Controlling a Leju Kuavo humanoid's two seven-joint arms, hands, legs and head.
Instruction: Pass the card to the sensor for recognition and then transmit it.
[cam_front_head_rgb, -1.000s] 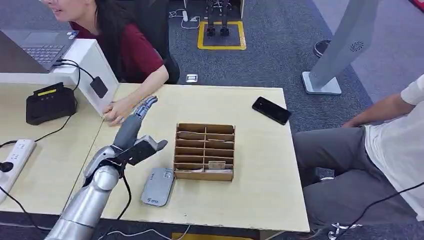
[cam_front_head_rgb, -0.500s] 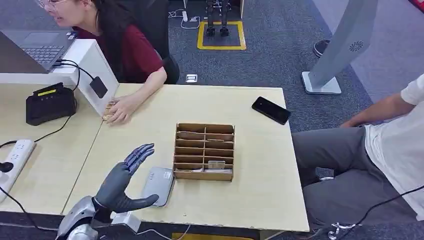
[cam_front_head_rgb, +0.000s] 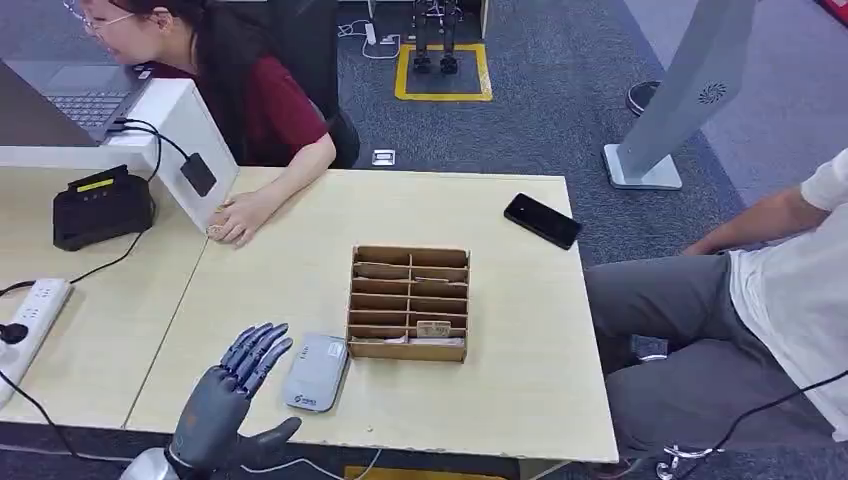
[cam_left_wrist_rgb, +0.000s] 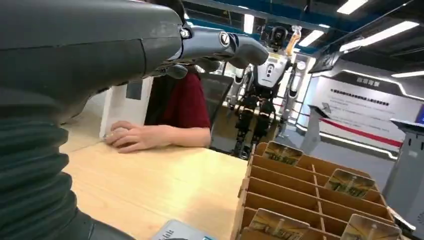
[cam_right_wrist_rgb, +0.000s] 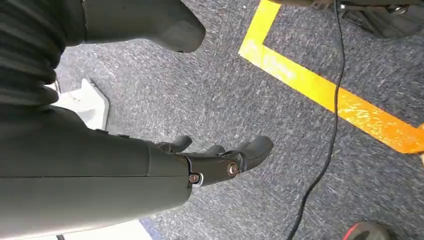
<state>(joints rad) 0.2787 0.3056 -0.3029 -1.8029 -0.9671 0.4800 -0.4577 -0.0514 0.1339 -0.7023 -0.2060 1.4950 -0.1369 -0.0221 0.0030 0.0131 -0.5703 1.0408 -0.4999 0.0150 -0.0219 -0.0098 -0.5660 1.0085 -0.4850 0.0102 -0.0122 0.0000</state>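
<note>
My left hand (cam_front_head_rgb: 232, 392) hovers open and empty at the table's front edge, just left of the flat grey sensor (cam_front_head_rgb: 315, 372). In the left wrist view its fingers (cam_left_wrist_rgb: 220, 44) stretch out above the table and hold nothing. Right of the sensor stands a cardboard slot box (cam_front_head_rgb: 408, 303) with a card (cam_front_head_rgb: 433, 328) in a front slot. The left wrist view shows the box (cam_left_wrist_rgb: 305, 172) with several upright cards (cam_left_wrist_rgb: 282, 152). A person's hand (cam_front_head_rgb: 234, 221) rests on the table's far left corner. My right hand (cam_right_wrist_rgb: 220, 161) hangs empty over the carpet, fingers loosely extended.
A black phone (cam_front_head_rgb: 543, 220) lies at the table's far right. On the adjoining left desk sit a black device (cam_front_head_rgb: 100, 205), a power strip (cam_front_head_rgb: 30, 315) and a white stand with a laptop (cam_front_head_rgb: 75, 95). A seated person (cam_front_head_rgb: 760, 300) is close on the right.
My left arm has drawn back from the person's hand at the far left corner to the front edge beside the sensor. The hand stays empty with fingers spread.
</note>
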